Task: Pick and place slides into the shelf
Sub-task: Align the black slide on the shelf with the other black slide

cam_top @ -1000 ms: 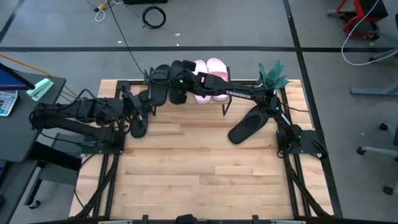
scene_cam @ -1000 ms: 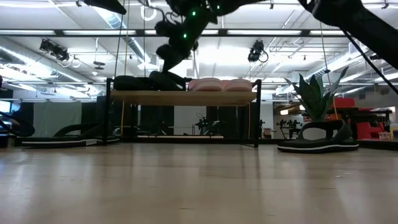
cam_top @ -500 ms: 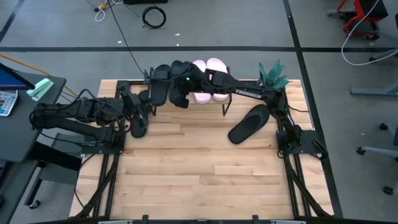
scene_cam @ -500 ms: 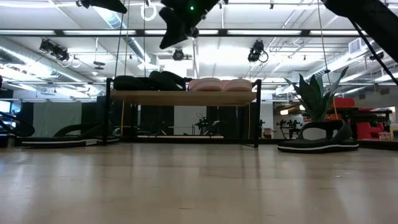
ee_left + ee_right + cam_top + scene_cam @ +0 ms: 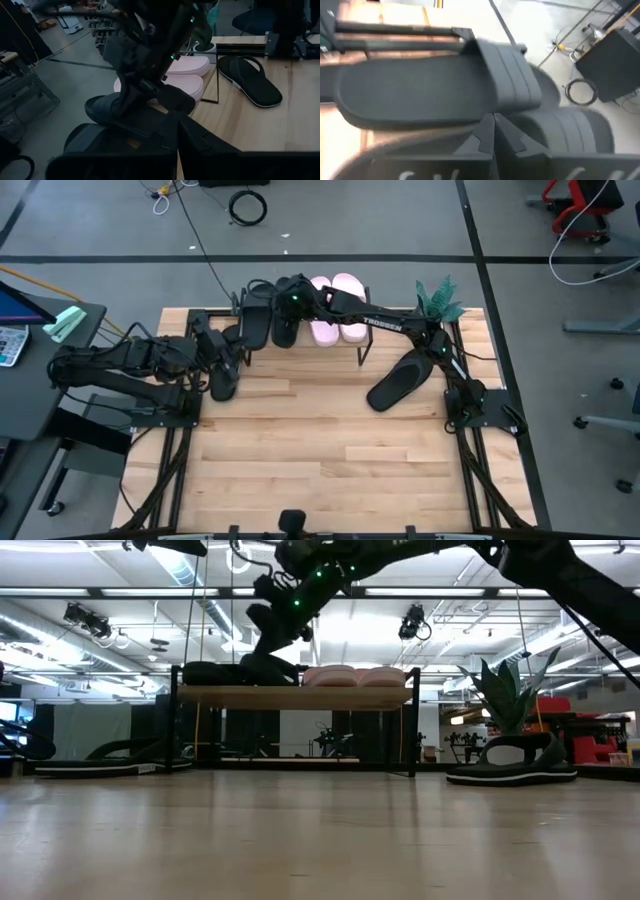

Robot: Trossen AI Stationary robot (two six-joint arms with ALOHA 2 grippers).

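The shelf (image 5: 300, 695) stands at the table's far edge. Two black slides (image 5: 252, 320) (image 5: 286, 332) and two pink slides (image 5: 335, 315) lie flat on its plank. My right gripper (image 5: 283, 305) is shut and reaches down onto the right-hand black slide (image 5: 268, 668) on the shelf. Another black slide (image 5: 400, 380) lies on the table at the right. One more (image 5: 221, 385) lies at the left, under my left gripper (image 5: 228, 365). That gripper is shut, empty and above the table. My right gripper's shut fingertips (image 5: 487, 132) meet the top of the right-hand black slide (image 5: 262, 660) on the shelf. They slant down from above and from the table's right. The slide lies flat on the plank. The fingers hide the exact spot in the wrist view.
A potted plant (image 5: 438, 300) stands at the table's far right corner, beside the shelf. Bare wooden tabletop (image 5: 320, 450) stretches toward the near edge. Black frame rails (image 5: 470, 410) run along both sides of the table.
My right gripper has risen clear above the shelf and come down again onto the black slide on the shelf, and has shut. The slides on the shelf stay where they were.
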